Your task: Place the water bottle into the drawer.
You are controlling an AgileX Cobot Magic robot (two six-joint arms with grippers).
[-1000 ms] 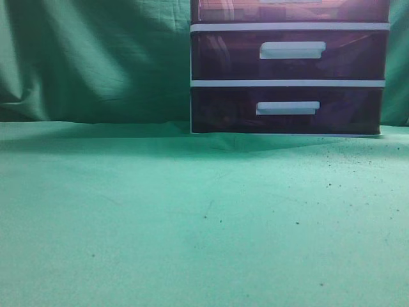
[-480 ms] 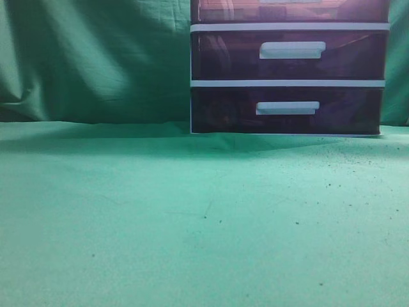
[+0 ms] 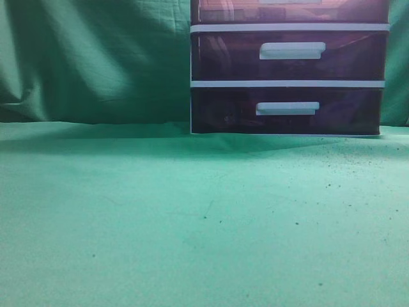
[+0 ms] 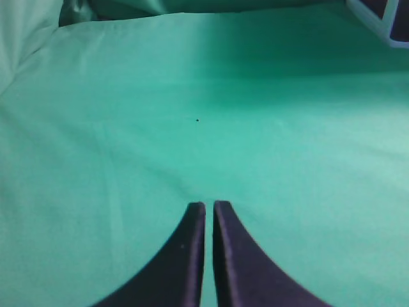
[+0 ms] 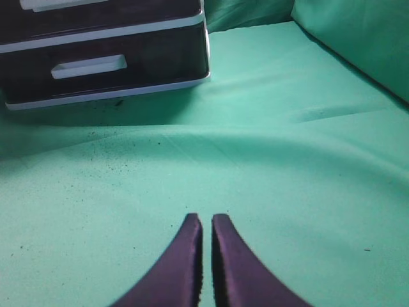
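- You see the drawer [image 3: 291, 10] at the top of the white-framed unit [image 3: 287, 83], pushed in, only its lower part in the exterior view.
- No water bottle shows in any of your views.
- Your left gripper [image 4: 209, 208] hangs over the green cloth [image 3: 160, 211], jaws pressed together and empty.
- Your right gripper [image 5: 206, 220] is likewise pressed together, holding nothing, the unit well ahead of it.
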